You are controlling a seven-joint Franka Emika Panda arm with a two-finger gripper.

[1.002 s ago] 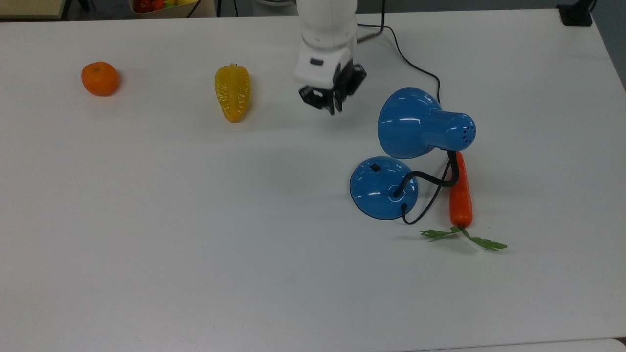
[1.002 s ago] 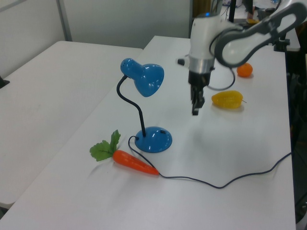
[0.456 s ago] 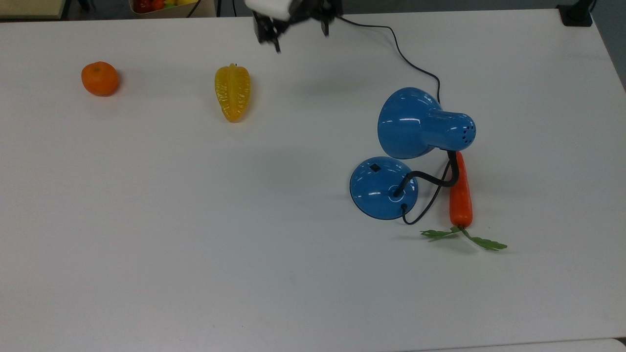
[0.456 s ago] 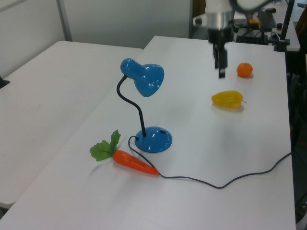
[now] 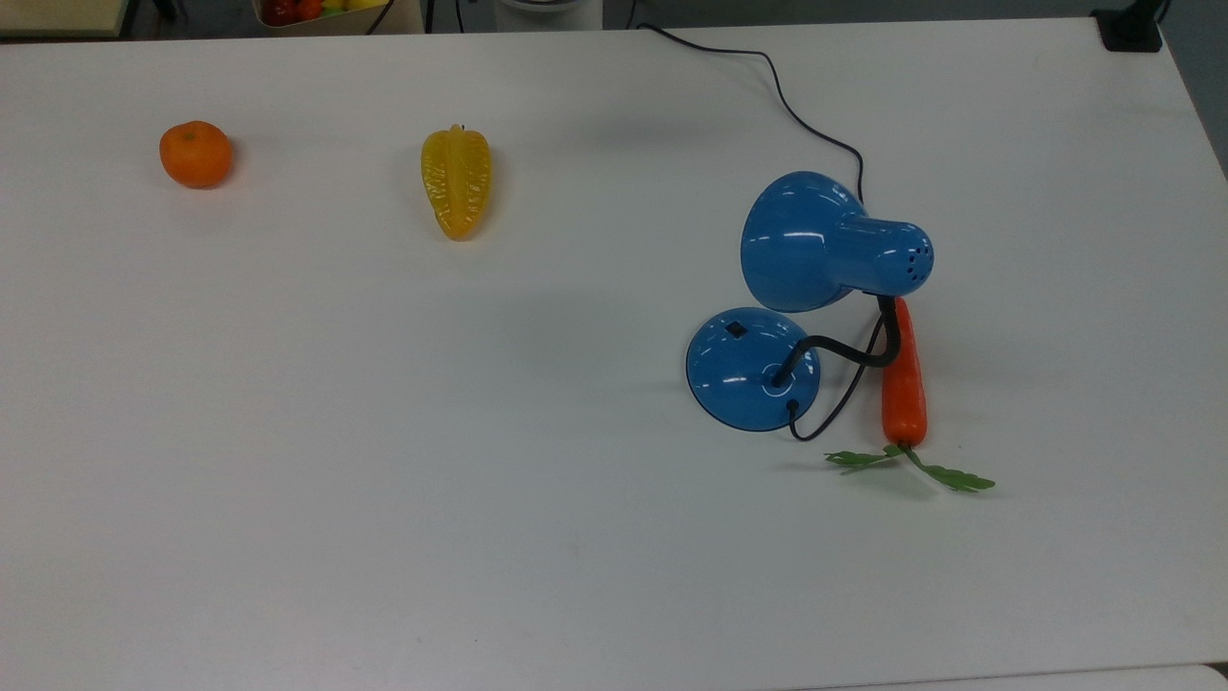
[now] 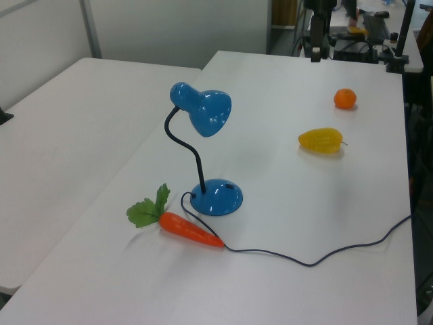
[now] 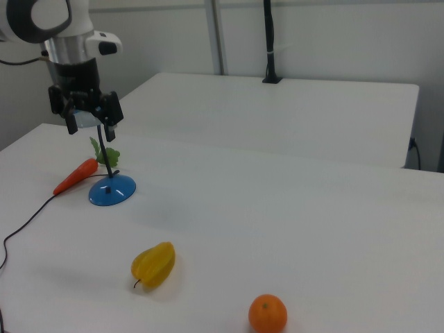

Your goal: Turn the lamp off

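With its fingers spread apart, the gripper (image 7: 87, 119) at the right view's upper left risks toppling the lamp (image 5: 753, 369) when pressing.

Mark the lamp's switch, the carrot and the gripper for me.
lamp switch (image 5: 736, 329), top view, black square on the blue base.
carrot (image 5: 903, 384), top view, middle of the orange body.
gripper (image 7: 89, 123), right view, between the fingertips.
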